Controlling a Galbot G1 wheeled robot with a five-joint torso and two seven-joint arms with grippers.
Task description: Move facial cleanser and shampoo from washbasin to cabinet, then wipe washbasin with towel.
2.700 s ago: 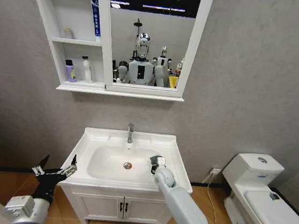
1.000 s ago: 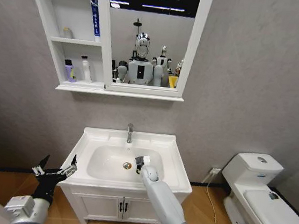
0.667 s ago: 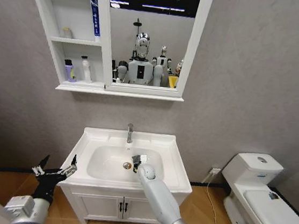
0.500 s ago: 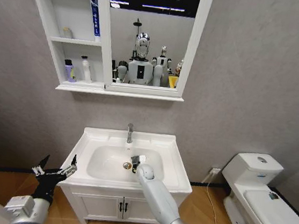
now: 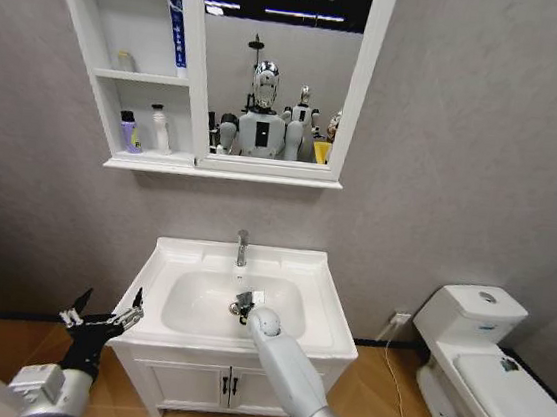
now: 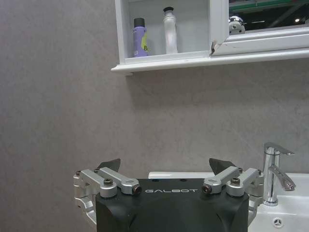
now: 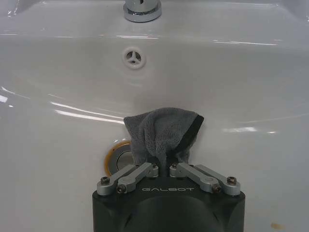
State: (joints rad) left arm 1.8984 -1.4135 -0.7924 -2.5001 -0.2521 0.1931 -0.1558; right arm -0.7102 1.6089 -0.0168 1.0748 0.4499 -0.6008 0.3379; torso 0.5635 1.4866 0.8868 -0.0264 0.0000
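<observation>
Head view showed the washbasin (image 5: 323,299) straight ahead against the grey wall, and everything else sat around it. The right claw (image 5: 244,302) was down inside the bowl, just beside the metal drain (image 5: 234,308), with the grey arm reaching in over the front rim. In the right wrist view that claw (image 7: 163,166) had its fingers pinched together on the towel (image 7: 163,135), a dark grey bunched cloth pressed against the white bowl wall, next to the drain (image 7: 116,158) and below the small overflow hole (image 7: 132,56); the base of the chrome tap (image 7: 142,9) stood on the ledge beyond it. The left claw (image 5: 103,319) hung low, off the basin's left front corner and apart from it, its fingers spread wide. The left wrist view showed the same spread fingers (image 6: 107,166) with the tap (image 6: 273,173) beside them. Above the washbasin hung the cabinet (image 5: 192,68), shelves on the left and a mirror (image 5: 276,57) on the right. On the lowest shelf stood a purple bottle (image 5: 127,132) and a white bottle (image 5: 160,129) side by side; I couldn't tell which was the cleanser and which the shampoo. A white toilet (image 5: 487,363) stood to the basin's right.
</observation>
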